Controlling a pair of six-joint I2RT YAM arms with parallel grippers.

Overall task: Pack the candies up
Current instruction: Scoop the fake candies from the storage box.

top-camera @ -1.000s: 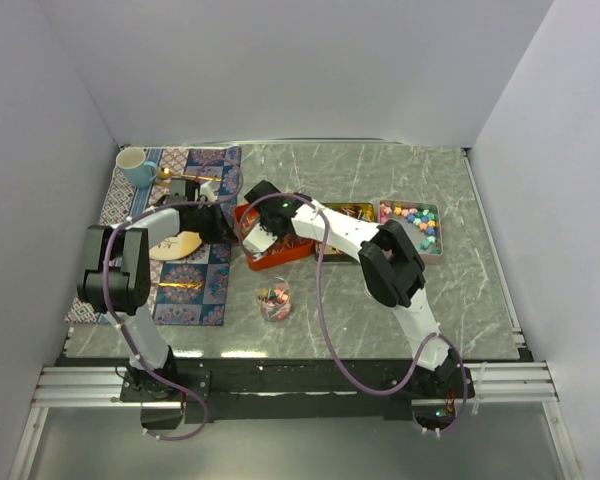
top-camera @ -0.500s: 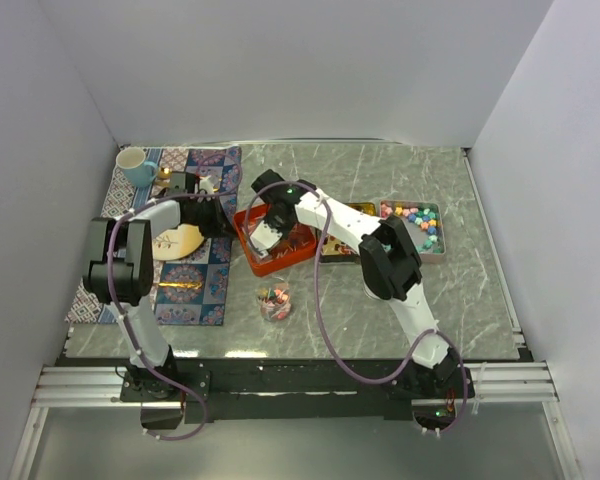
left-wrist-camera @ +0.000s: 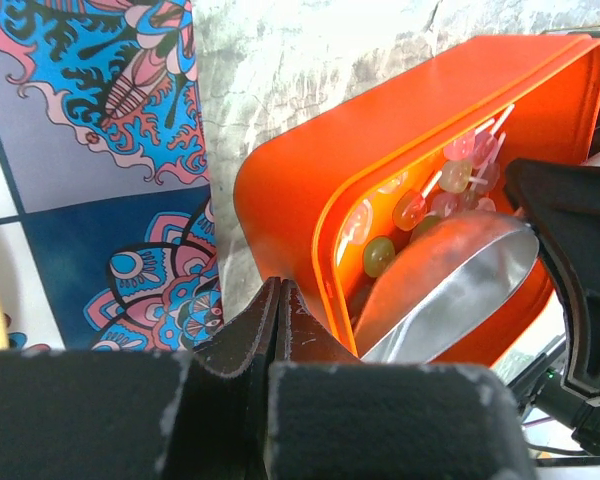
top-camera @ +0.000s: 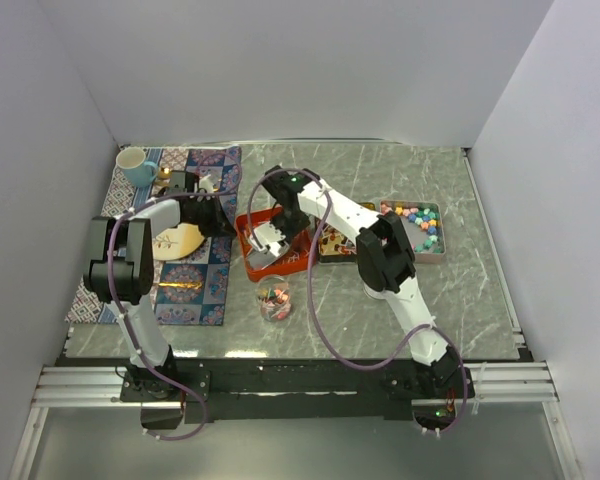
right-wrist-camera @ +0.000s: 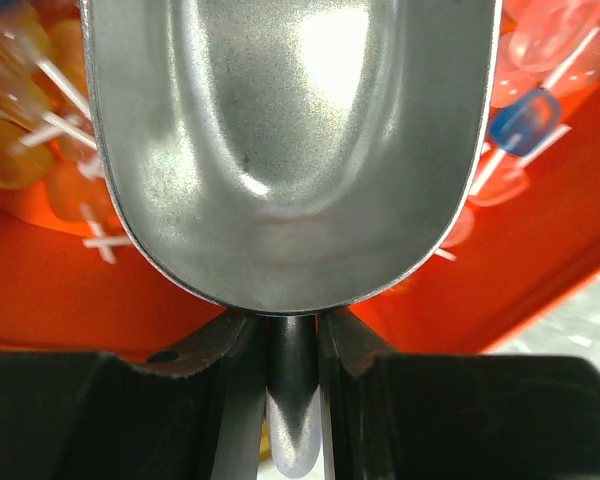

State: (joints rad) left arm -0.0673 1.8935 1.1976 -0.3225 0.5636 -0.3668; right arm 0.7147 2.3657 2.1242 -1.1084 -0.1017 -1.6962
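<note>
An orange tray (top-camera: 298, 256) holds lollipop candies (left-wrist-camera: 435, 195) with white sticks; they also show in the right wrist view (right-wrist-camera: 525, 115). My right gripper (top-camera: 284, 216) (right-wrist-camera: 295, 330) is shut on the handle of a metal scoop (top-camera: 266, 244) (right-wrist-camera: 290, 140), whose bowl lies inside the tray and looks empty. My left gripper (top-camera: 223, 222) (left-wrist-camera: 278, 290) is shut, its tips against the tray's outer left wall (left-wrist-camera: 280, 190). Bright ball candies (top-camera: 412, 214) fill a pink tray (top-camera: 432, 252) at the right. A small clear cup (top-camera: 274, 300) with candies stands in front of the orange tray.
A patterned mat (top-camera: 195, 275) lies at the left with a teal mug (top-camera: 135, 167), a yellow dish (top-camera: 180, 243) and gold cutlery (top-camera: 180, 287). A tray of gold-wrapped pieces (top-camera: 336, 242) sits between the orange and pink trays. White walls enclose the table.
My right gripper has turned and brought the scoop toward the near side of the orange tray, its elbow swinging back. The left gripper has stayed at the tray's left wall.
</note>
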